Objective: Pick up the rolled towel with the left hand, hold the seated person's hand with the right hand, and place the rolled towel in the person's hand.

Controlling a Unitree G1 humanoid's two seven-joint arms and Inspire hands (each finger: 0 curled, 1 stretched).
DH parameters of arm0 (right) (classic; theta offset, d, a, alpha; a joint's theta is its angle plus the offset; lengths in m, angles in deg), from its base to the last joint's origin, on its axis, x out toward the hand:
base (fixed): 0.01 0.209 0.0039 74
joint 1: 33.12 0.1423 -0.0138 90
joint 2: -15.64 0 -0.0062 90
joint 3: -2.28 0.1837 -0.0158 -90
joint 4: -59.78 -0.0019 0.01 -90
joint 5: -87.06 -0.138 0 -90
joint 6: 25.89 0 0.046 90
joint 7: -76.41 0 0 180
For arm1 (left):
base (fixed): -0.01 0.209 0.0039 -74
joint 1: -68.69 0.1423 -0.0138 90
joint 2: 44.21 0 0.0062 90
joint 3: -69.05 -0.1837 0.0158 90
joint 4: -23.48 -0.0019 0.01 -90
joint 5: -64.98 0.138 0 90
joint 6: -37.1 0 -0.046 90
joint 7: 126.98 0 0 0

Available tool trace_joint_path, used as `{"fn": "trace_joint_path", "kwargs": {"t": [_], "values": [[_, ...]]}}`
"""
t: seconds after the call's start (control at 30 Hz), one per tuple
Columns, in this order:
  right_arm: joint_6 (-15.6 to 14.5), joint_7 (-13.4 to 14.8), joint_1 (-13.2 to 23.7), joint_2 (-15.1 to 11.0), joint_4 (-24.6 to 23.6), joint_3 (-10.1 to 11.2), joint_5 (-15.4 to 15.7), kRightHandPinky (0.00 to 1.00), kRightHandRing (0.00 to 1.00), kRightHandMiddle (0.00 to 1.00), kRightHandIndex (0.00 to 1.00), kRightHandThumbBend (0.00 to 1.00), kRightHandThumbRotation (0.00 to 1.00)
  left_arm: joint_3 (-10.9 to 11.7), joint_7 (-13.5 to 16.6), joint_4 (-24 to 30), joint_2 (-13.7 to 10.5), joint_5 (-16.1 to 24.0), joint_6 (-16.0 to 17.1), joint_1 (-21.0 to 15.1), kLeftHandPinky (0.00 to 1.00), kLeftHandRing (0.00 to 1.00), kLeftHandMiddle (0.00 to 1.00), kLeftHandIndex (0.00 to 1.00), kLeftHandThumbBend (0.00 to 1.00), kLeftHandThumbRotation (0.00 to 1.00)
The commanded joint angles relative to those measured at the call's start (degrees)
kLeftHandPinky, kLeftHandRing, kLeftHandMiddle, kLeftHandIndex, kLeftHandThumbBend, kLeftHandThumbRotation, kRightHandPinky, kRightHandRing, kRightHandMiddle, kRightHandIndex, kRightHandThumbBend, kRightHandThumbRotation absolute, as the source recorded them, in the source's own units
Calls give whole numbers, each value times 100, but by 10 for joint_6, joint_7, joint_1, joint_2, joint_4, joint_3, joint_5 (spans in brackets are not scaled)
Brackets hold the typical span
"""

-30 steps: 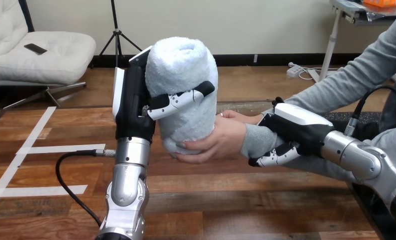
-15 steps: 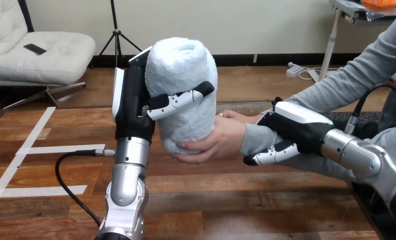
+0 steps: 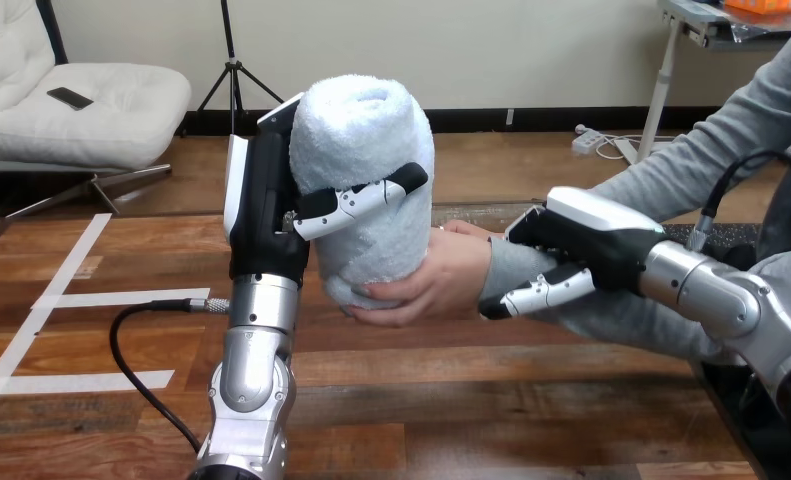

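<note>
Near the far edge of the table [image 3: 491, 400] the left hand [image 3: 269, 205] grips the upright rolled towel [image 3: 366, 160], its base cupped in the person's hand [image 3: 446, 275], whose wrist [image 3: 503, 268] the right hand [image 3: 591, 238] is letting go of.

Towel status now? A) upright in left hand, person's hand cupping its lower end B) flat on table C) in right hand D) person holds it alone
A: the towel stands upright in the left hand, whose thumb curls across it, while the person's hand cups its bottom.
</note>
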Motion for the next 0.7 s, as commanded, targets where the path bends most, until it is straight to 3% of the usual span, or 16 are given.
{"fn": "trace_joint_path", "kwargs": {"t": [0.0, 0.67], "values": [[4, 2, 50, -1, -29, 18, -17, 37, 38, 42, 44, 95, 60, -8, -7, 17, -1, 1, 3, -26, 33, 37, 40, 41, 64, 0], [2, 3, 50, -1, -26, 18, -16, 38, 39, 42, 44, 96, 59, -5, -10, 17, -5, -5, 2, -30, 33, 36, 40, 41, 65, 0]]}}
